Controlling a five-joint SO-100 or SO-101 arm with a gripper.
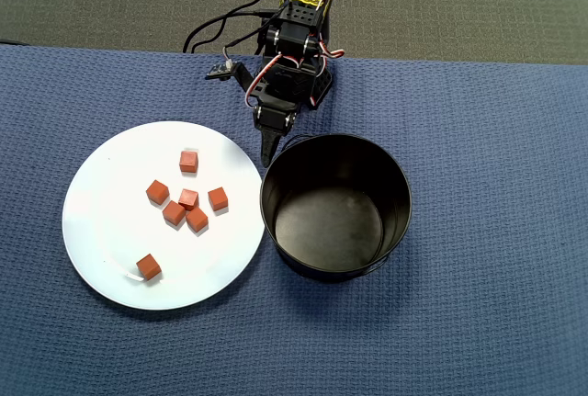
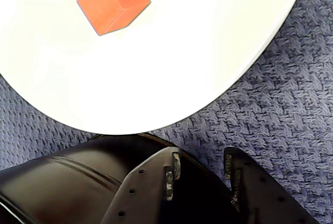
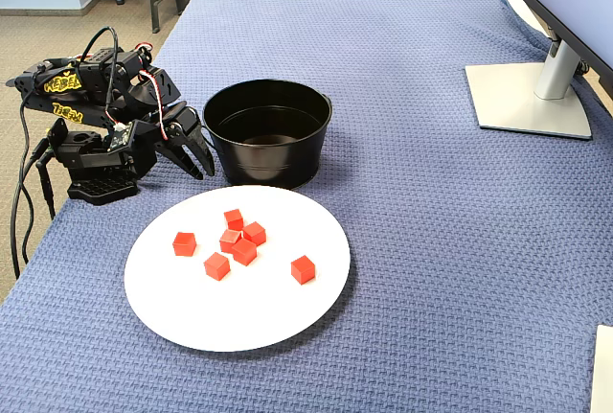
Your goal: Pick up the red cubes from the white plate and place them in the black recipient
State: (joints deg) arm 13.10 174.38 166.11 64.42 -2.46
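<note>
Here seven cubes (image 1: 188, 199) lie on the plate (image 1: 101, 231), none yet in the tin (image 1: 335, 203). In the overhead view five of them bunch near the plate's middle, some touching, one sits apart toward the arm, and one lies alone near the lower rim. They look small, light, stiff and matte, with sharp edges and flat faces, so they should take a pinch well across two opposite faces; the loose outliers look easier to take than the bunched ones, where a finger could nudge a neighbour. On the glossy plate a cube may slide if pushed rather than squeezed. The plate is round, smooth and white with a shallow rim, and it sits just beside the tin, nearly touching it. The tin is black, glossy and round, with tall straight walls, a flat bottom and nothing visible inside; a cube dropped over its wide mouth should land safely. Both rest on a blue woven cloth (image 1: 496, 231) with a coarse texture. The gripper (image 2: 203, 172) hangs low between plate and tin, near their rims, with its jaws slightly apart and holding nothing; the wrist view shows ridged pads (image 2: 175, 167). A monitor stand (image 3: 532, 92) sits well apart in the fixed view.
</note>
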